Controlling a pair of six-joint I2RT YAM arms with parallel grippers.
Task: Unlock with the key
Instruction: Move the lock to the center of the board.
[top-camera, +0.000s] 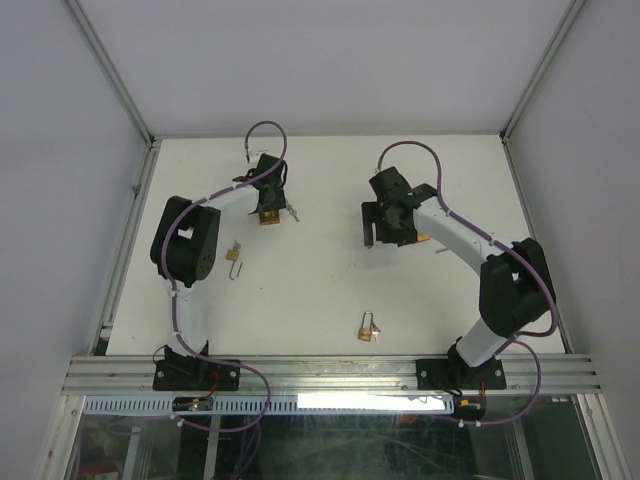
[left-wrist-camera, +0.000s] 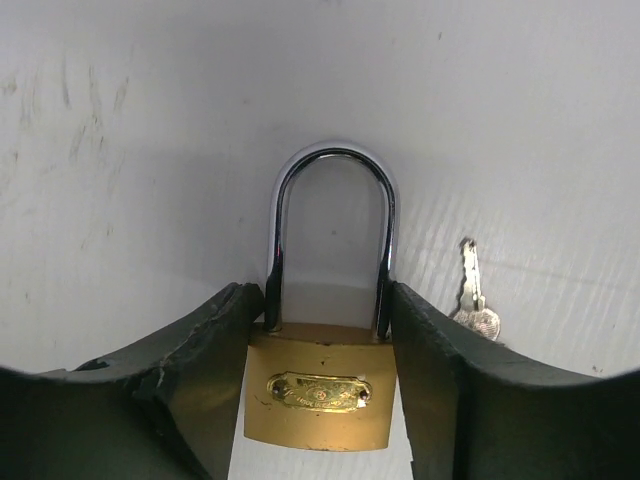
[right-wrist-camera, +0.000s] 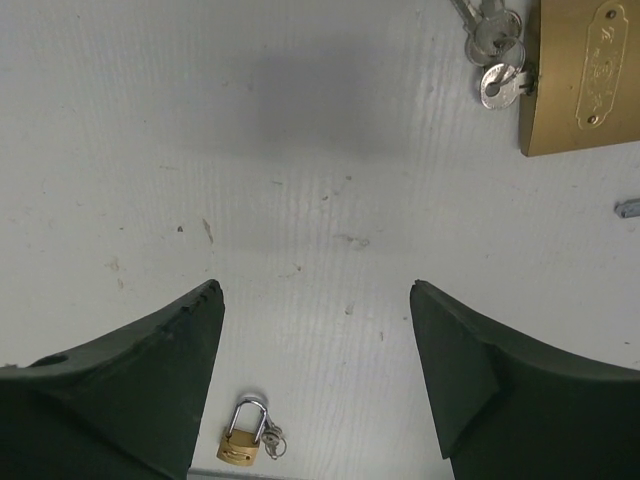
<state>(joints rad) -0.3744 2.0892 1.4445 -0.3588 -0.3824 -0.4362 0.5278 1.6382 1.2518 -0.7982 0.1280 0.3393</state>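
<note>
A brass padlock with a steel shackle lies flat on the white table, and my left gripper is closing on its body, one finger at each side. A small silver key lies just right of that lock, outside the fingers. From above, the left gripper sits over this padlock at the back left. My right gripper hangs open over bare table. A second brass padlock with a bunch of keys lies at the upper right of its view.
Another small padlock lies left of centre, its shackle swung out. One more padlock with keys lies near the front edge and shows small in the right wrist view. White walls enclose the table on three sides.
</note>
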